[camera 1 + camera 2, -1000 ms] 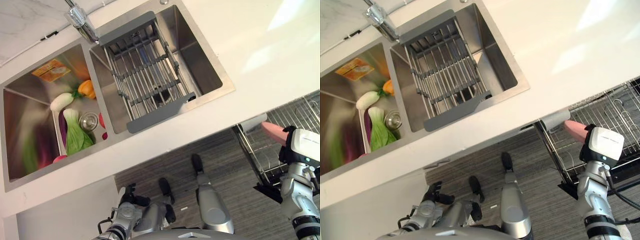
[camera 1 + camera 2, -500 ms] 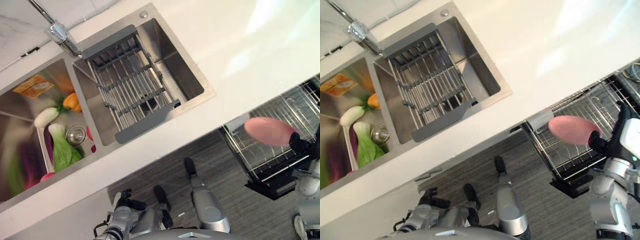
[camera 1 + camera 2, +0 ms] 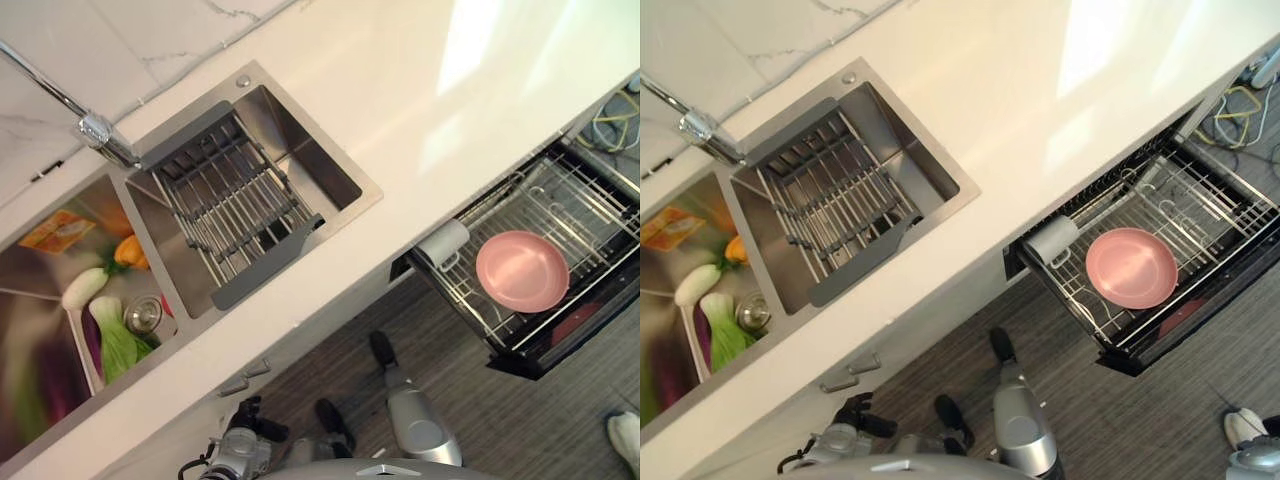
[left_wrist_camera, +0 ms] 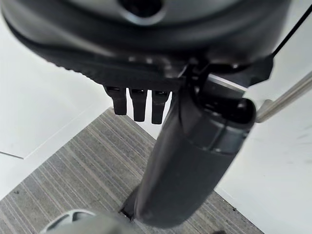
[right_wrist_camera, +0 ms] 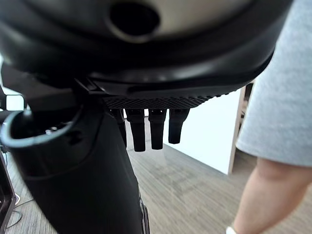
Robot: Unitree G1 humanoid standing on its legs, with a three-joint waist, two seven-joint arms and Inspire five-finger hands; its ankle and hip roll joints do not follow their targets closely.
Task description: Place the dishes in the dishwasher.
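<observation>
The round pink plate [image 3: 522,270] lies flat in the pulled-out wire dishwasher rack [image 3: 585,205], at about 3 o'clock in the head views, free of either hand. A white cup [image 3: 441,243] sits on its side in the rack's corner at the plate's 9 o'clock, just beside it. A reddish item [image 3: 578,322] shows dimly lower in the dishwasher at the plate's 5 o'clock; what it is cannot be told.

The left hand [image 4: 138,103] hangs over the grey striped floor [image 4: 83,170], well apart from the plate, its fingers straight and holding nothing. The right hand [image 5: 148,127] also hangs over the floor with fingers straight and relaxed, empty; a person's leg [image 5: 261,195] stands near it.

On the white desk [image 3: 420,90], the steel double sink [image 3: 330,170] sits at 10 o'clock. 1 basin carries a grey slatted drain rack [image 3: 235,210]; the other holds vegetables, among them a green leafy one [image 3: 118,340] and an orange pepper [image 3: 129,251].
</observation>
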